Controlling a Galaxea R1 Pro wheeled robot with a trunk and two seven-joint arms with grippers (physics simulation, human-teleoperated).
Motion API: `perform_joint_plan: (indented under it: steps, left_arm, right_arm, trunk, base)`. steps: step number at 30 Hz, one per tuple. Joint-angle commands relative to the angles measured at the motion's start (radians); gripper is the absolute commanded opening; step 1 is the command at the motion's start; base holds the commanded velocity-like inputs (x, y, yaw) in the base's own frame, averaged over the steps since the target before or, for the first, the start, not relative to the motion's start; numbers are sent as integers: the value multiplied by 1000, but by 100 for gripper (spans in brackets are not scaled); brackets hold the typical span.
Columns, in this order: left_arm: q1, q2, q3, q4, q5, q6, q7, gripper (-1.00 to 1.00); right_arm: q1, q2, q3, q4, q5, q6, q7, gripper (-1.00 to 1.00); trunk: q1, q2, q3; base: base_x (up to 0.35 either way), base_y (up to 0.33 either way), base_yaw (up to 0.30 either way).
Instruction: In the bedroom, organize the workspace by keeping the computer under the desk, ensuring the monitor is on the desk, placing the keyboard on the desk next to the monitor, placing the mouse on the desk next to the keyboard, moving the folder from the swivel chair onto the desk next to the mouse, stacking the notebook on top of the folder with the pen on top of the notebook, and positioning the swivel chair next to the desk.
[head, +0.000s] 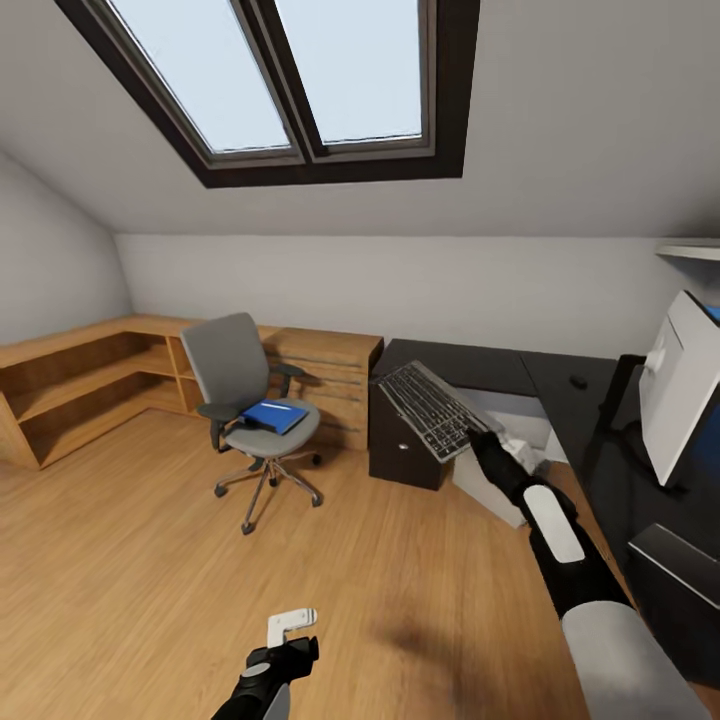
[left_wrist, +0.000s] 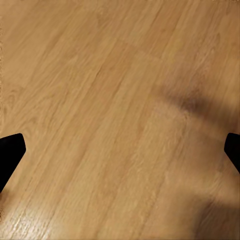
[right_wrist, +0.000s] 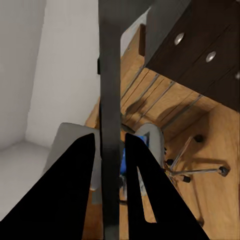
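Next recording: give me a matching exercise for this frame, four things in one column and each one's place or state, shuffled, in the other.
Things:
1. keyboard
2. folder
3. mouse
4. left gripper

Places or states:
A. lying on the seat of the swivel chair
B. open above the bare wood floor
C. held tilted by the right gripper, off the desk
D. resting on the black desk top

Pairs: 1-C, 2-A, 3-D, 4-B
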Motion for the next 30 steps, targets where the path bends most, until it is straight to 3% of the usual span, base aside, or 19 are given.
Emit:
perform_joint_plan:
  steps: [1, 3, 4, 7, 8, 9, 11, 13, 16, 20, 30]
  left_arm:
    - [0, 1, -6, -2, 10, 4, 9, 100]
    - [0, 1, -6, -2, 9, 4, 9, 100]
    - [0, 3, -5, -7, 10, 3, 11, 100]
    - [0, 3, -2, -13, 10, 3, 13, 100]
    - [0, 3, 0, -14, 10, 3, 13, 100]
    - [0, 3, 1, -14, 10, 3, 13, 100]
    - [0, 3, 2, -14, 10, 3, 14, 100]
    - [0, 3, 3, -14, 10, 3, 13, 100]
    - [0, 3, 1, -12, 11, 3, 12, 100]
    - [0, 3, 1, -11, 11, 3, 12, 100]
    - [0, 3, -1, -7, 12, 3, 12, 100]
  right_arm:
    - [27, 4, -1, -26, -9, -19, -5, -100]
    - [104, 16, 0, -85, -16, -117, -17, -100]
    - [192, 47, 1, -123, -95, -228, -25, -100]
    - [233, 75, -1, -129, -198, -247, -23, -100]
    - [260, 80, -3, -131, -274, -252, -21, -100]
    - [266, 80, -3, -131, -294, -252, -21, -100]
    - [283, 79, -18, -134, -373, -253, -21, -100]
    - [292, 80, -56, -137, -426, -255, -18, -100]
    - [297, 83, -81, -137, -453, -258, -14, -100]
    - [298, 82, -85, -137, -460, -257, -14, -100]
    - [298, 79, -87, -135, -456, -259, -12, -100]
  trunk:
    - [-4, 7, 2]
    - [-12, 21, 8]
    - [-15, 28, 12]
    - [-27, 49, 21]
    - [-31, 56, 24]
    - [-35, 63, 27]
    - [-42, 77, 34]
    - [-42, 77, 34]
    - [-42, 77, 34]
    - [-42, 77, 34]
    - [-42, 77, 34]
  base:
    - [0, 0, 0]
    - [0, 0, 0]
    - [0, 0, 0]
    - [0, 0, 0]
    - [0, 0, 0]
    - [0, 0, 0]
    - [0, 0, 0]
    - [0, 0, 0]
    - [5, 0, 0]
    - [130, 0, 0]
    - [307, 0, 0]
